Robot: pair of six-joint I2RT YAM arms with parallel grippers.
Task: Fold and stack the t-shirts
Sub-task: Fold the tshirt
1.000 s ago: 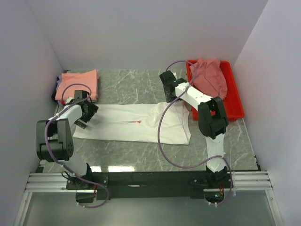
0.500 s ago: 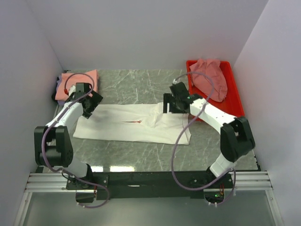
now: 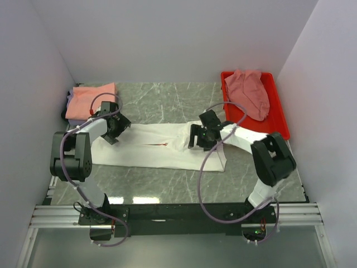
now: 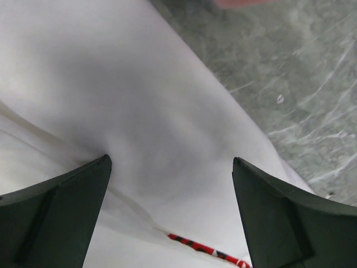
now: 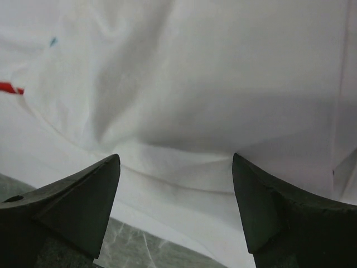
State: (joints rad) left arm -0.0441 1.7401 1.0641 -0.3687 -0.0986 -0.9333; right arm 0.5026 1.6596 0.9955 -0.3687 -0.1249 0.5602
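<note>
1. The white t-shirt [image 3: 150, 156] lies as a long flat band across the middle of the bench [image 3: 162, 100]. Its long edges run left to right, and a red mark [image 3: 159, 144] faces up.
2. I see open marble from its far edge to the back wall, and a narrower bare strip along its near edge.
3. Its left end lies near the folded salmon-orange t-shirt [image 3: 92, 99] in the far left corner. Its right end comes close to the red tray [image 3: 281, 125], where the dusty-pink t-shirt [image 3: 248, 92] is heaped.
4. My left arm has its elbow tucked by the left wall and its forearm angled inward. The left pincer [image 3: 117, 132] is released over the band's left end, by the far edge.
5. My right arm has its elbow out near the tray and its forearm swung leftward. The right pincer [image 3: 195, 137] hangs low over the band's right part, fingers spread, grasping nothing.
</note>
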